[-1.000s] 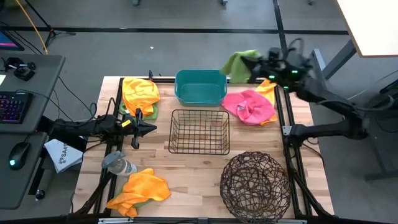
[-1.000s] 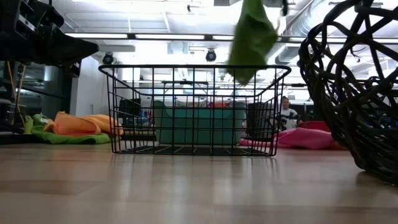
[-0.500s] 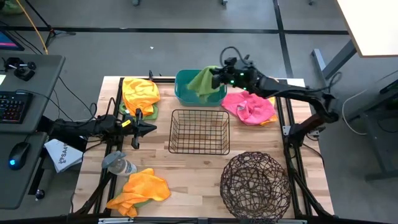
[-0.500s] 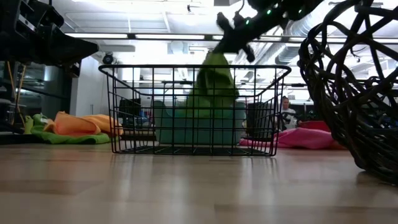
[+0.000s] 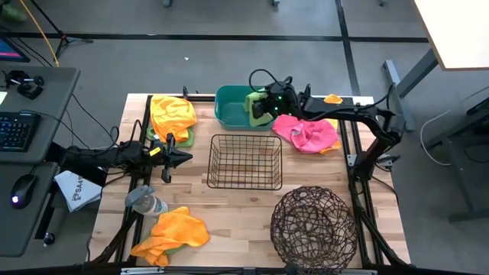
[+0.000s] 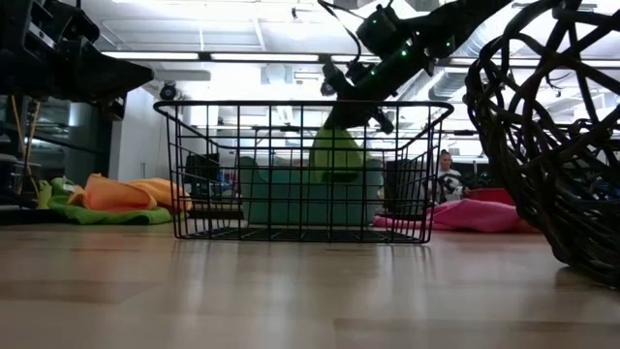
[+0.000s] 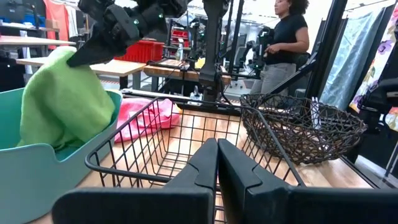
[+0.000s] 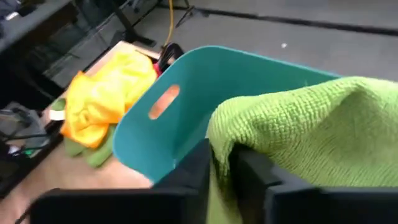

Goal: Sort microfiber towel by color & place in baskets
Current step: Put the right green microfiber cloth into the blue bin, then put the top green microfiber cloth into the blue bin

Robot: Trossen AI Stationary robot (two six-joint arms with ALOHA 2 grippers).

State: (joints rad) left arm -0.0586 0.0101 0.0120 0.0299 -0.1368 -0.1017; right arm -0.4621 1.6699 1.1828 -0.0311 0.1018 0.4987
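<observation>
My right gripper (image 5: 261, 108) is starting to open on a green towel (image 5: 253, 102) over the right end of the teal tub (image 5: 231, 116) at the table's far side. The towel also shows in the right wrist view (image 8: 298, 124) and the left wrist view (image 7: 62, 106). The black wire-grid basket (image 5: 244, 160) stands in the middle, and the round dark-brown wire basket (image 5: 313, 225) stands near right. My left gripper (image 5: 186, 158) is shut and empty, just left of the black basket. My right gripper has a bunched fold at the green towel's upper end (image 8: 224, 134) between its two fingers. It comes slanting down from the table's right. The towel (image 6: 337, 160) hangs below the fingers, and its lower part reaches inside the teal tub.
A pink towel (image 5: 309, 131) lies right of the tub, with an orange one (image 5: 332, 99) beyond it. A yellow-orange towel on a green one (image 5: 172, 114) lies far left. Another orange towel (image 5: 172, 233) and a bottle (image 5: 145, 202) lie near left.
My right gripper has gone from beyond the table's far right corner toward the left and down, over the teal tub, and is starting to open on the green towel. The towel, which hung high in the air, now hangs with its lower part in the tub.
</observation>
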